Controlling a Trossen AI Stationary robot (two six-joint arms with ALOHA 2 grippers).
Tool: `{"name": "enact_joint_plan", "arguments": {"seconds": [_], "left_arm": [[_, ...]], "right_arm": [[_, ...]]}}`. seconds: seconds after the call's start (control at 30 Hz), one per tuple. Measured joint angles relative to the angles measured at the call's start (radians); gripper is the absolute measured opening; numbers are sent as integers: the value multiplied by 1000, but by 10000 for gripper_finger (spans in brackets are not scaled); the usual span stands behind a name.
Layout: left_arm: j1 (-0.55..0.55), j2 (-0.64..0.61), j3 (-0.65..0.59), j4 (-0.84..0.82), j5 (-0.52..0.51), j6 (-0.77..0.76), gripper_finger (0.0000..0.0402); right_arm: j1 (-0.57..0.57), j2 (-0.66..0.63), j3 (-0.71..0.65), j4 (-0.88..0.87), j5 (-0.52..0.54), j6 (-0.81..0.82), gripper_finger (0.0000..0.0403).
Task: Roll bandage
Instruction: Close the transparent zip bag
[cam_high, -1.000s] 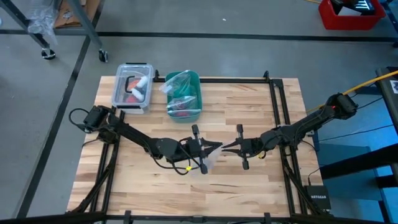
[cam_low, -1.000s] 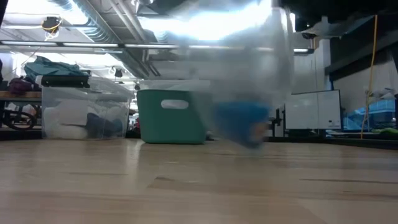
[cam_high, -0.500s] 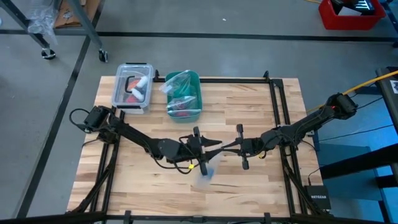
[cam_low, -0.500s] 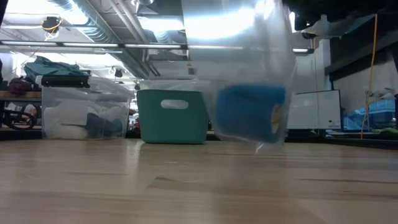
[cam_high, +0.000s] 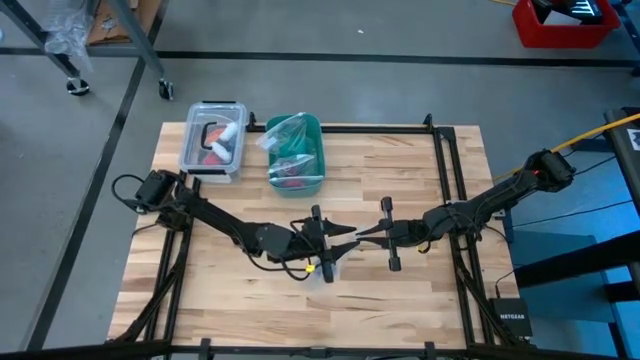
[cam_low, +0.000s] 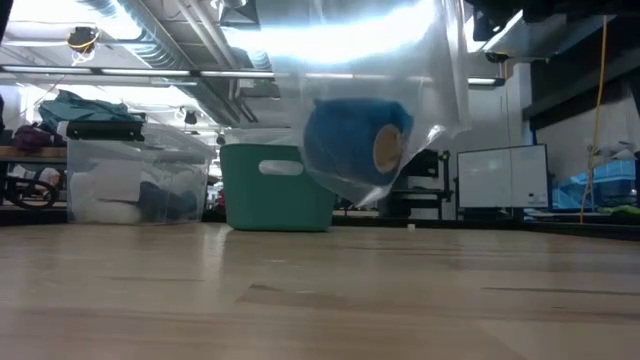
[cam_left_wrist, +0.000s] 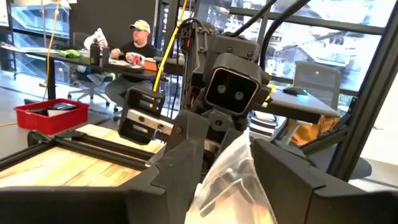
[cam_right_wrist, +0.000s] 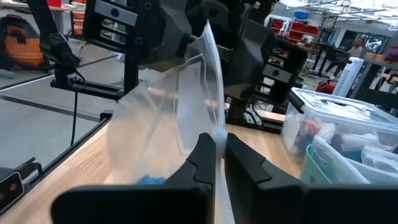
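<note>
The bandage (cam_low: 355, 140) is a blue roll lying in the bottom of a clear plastic bag (cam_low: 400, 90). The bag hangs above the middle of the table, clear of the wood. My right gripper (cam_right_wrist: 219, 149) is shut on the bag. It faces my left gripper (cam_left_wrist: 227, 180), which is open with the bag's upper part (cam_left_wrist: 231, 165) between its spread fingers. In the high view the two grippers (cam_high: 340, 238) (cam_high: 362, 238) meet tip to tip, with the bag (cam_high: 328, 262) just on the near side of them. My right gripper pinches the bag's top edge (cam_right_wrist: 214, 127) between its two fingers, coming in level from the table's right. The bag hangs below the fingers with the roll in its bottom, lifted clear of the table. My left gripper: I cannot tell whether its open fingers touch the bag.
A clear lidded box (cam_high: 213, 140) and a teal bin (cam_high: 296, 155) holding bagged items stand at the table's far left. Black frame rails (cam_high: 445, 180) run along the table's edges. Beyond the table a person (cam_left_wrist: 140, 43) sits at a desk.
My left gripper has opened and rolled a little about its own axis, staying in place. The bag with the blue roll has swung under my right gripper: the roll dipped toward the table's near edge, then came back up and now hangs higher.
</note>
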Motion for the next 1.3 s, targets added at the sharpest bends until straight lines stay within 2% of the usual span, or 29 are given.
{"name": "enact_joint_plan", "arguments": {"seconds": [0.33,0.53,0.73,0.9,1.1,1.3], "left_arm": [[20,0,-1,-22,0,0,90],[12,1,-1,-28,0,4,69],[12,1,-1,-27,-1,79,46],[11,1,-1,-27,-4,124,6],[11,2,-2,1,-10,138,2],[1,3,-3,53,-67,266,1]], "right_arm": [[0,0,0,0,-16,0,21],[0,0,0,0,-18,0,21],[0,0,0,0,-18,0,21],[0,0,0,0,-19,0,21],[0,-2,2,1,-18,0,21],[0,-3,5,5,-17,0,21]]}}
